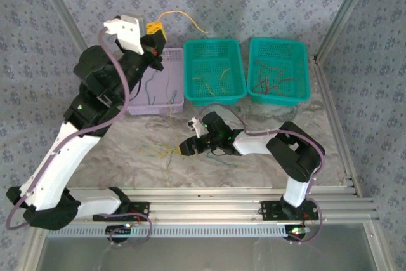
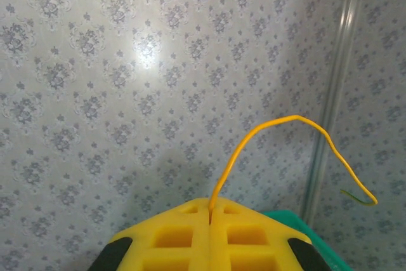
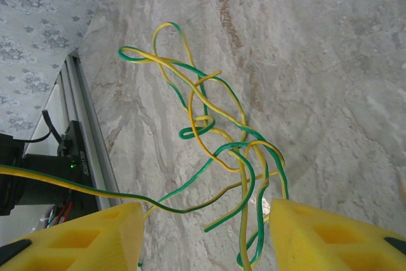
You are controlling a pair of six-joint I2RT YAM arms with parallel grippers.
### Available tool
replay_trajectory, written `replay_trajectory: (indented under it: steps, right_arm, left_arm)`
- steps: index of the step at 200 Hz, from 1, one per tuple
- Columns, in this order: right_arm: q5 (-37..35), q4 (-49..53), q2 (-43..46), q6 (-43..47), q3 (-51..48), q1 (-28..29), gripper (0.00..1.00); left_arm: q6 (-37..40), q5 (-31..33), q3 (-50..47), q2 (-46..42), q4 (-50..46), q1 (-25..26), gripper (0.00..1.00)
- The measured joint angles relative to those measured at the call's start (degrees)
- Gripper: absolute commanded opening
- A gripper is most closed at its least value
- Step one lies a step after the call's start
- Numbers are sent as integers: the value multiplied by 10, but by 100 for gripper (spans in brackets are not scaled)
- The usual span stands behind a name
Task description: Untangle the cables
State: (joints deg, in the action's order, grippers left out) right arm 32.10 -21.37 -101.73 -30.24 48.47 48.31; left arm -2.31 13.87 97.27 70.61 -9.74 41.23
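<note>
– Where the left arm stands raised, what has the left gripper (image 1: 154,35) got?

– Clamped tight on one yellow cable (image 1: 181,14). Top view: gripper at 11 o'clock of the worktop (image 1: 127,150), above the far rim of the purple basket (image 1: 152,111). Cable arcs off toward 3 o'clock, with its free end near the far rim of the middle basket (image 1: 216,98).

– Wrist view agree?

– Yes. Fingers meet, cable pinched in the seam. It rises toward 12, bends over toward 4 o'clock, and the tip is hooked and darker.

– Right gripper (image 3: 206,211)?

– Low over the worktop, jaws about half wide, nothing clamped. The tangle (image 3: 209,131), green and yellow cables looped through each other, lies flat just ahead of it. Several strands run back between the fingers, and one green-yellow strand crosses a fingertip. Top view puts the tangle at 8 o'clock of the worktop, with the gripper just beside it at its 3 o'clock.

– Baskets?

– Three along the 12 o'clock edge: purple at 10, middle at 12, right basket (image 1: 279,99) at 2. Loose cables (image 1: 269,84) in each: greenish, yellowish and reddish, in that order.
</note>
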Motion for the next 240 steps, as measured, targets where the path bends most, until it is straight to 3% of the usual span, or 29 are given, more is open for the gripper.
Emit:
replay_trajectory:
  steps: [45,116,171,179,196,207,225,240]
  right_arm:
    - [-31,29,13,9,-4,2,53]
    - [-90,-8,126,74,-39,54,57]
    - [-107,-16,41,80,12,46,54]
    - [-109,-16,30,78,15,46,45]
    - [-114,-16,23,71,15,45,13]
    - [-118,-21,24,68,15,44,0]
    - [-126,-21,36,66,15,42,0]
    - [-140,-7,73,72,14,36,0]
  left_arm:
    - [13,21,7,57,34,-19,0]
    - [-9,34,-12,74,39,-30,0]
    - [-25,35,-18,73,40,-33,0]
    - [-27,35,-21,71,40,-33,0]
    - [-30,35,-27,68,40,-33,0]
    - [-32,35,-31,64,39,-33,0]
    - [-34,35,-47,53,39,-33,0]
    - [-33,35,-66,41,38,-33,17]
